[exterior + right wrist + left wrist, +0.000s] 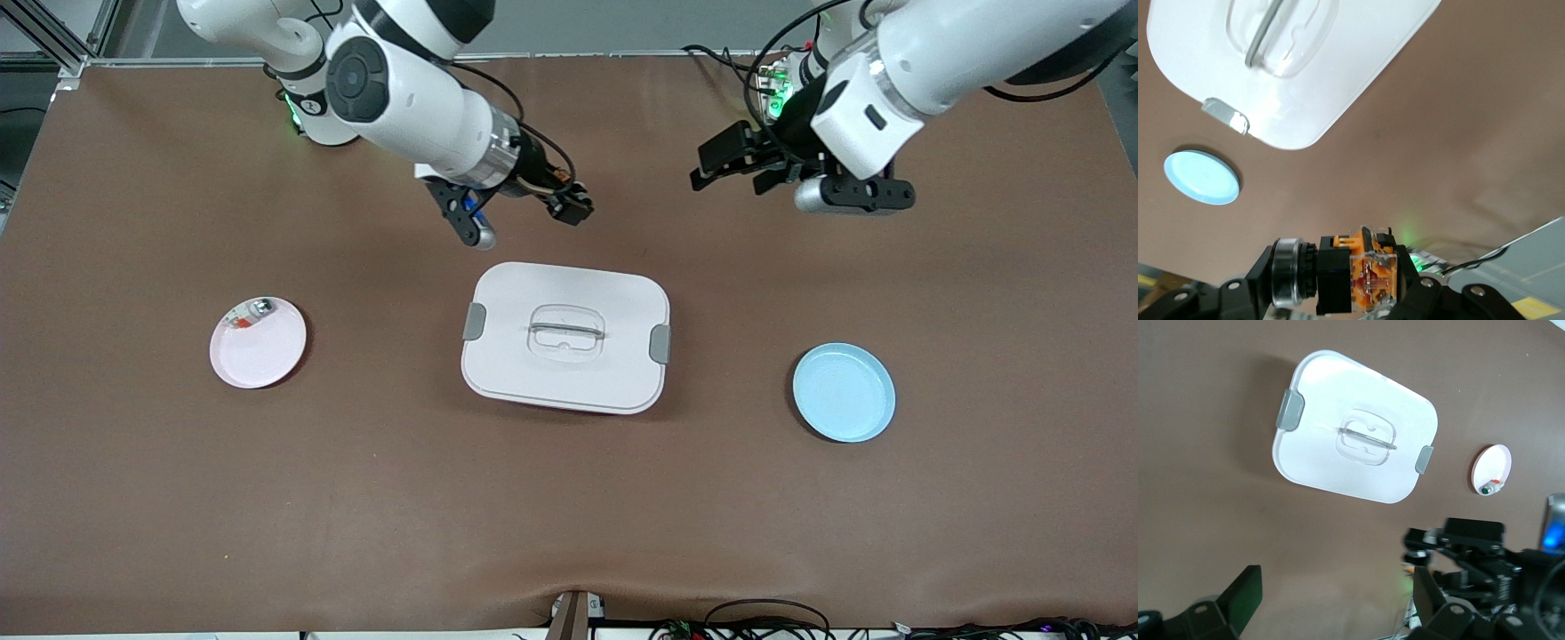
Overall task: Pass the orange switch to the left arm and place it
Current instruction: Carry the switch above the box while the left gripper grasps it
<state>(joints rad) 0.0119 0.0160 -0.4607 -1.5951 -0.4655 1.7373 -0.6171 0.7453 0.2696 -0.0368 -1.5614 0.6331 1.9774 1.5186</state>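
My right gripper [570, 206] is shut on the orange switch [1363, 270], a small black body with a silver ring and an orange, clear-cased end. It hangs over the brown table just off the robot-side edge of the white box [565, 336]. My left gripper [704, 174] is open with nothing between its fingers [1245, 597]. It hangs over bare table toward the left arm's end, pointing at the right gripper, with a gap between them. In the left wrist view the box [1355, 463] lies closed, both grey latches down.
A pink plate [258, 342] toward the right arm's end holds a small silvery-and-orange bit [252, 313]. A light blue plate [844, 392] lies toward the left arm's end. Cables run along the table's near edge.
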